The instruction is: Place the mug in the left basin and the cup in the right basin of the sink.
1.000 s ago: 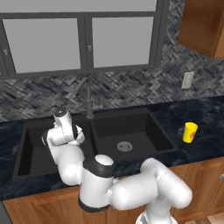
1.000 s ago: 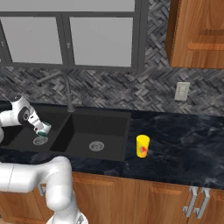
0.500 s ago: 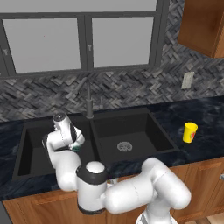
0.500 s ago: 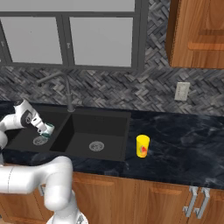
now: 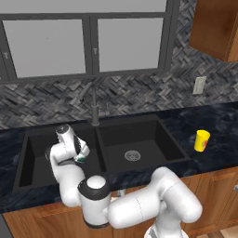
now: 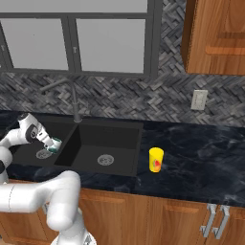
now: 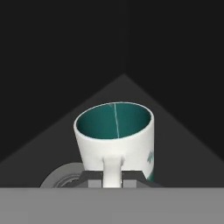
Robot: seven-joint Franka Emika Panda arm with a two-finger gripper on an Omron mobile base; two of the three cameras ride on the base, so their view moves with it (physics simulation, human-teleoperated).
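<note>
Clearly the wide matte black double-basin sink (image 5: 139,122) anchors everything: its left-hand black basin (image 6: 28,153) is the mug's destination, its right-hand black basin (image 6: 103,143) the cup's. Over the left basin the end effector (image 7: 112,178) pinches the side handle of the small white-grey mug with teal inside (image 7: 116,138), holding it mouth-up just above the round steel drain (image 7: 59,177), probably so it lands upright. Just right of the sink, the small bright yellow tapered cup (image 6: 156,159) waits on the dark tabletop (image 6: 201,158).
</note>
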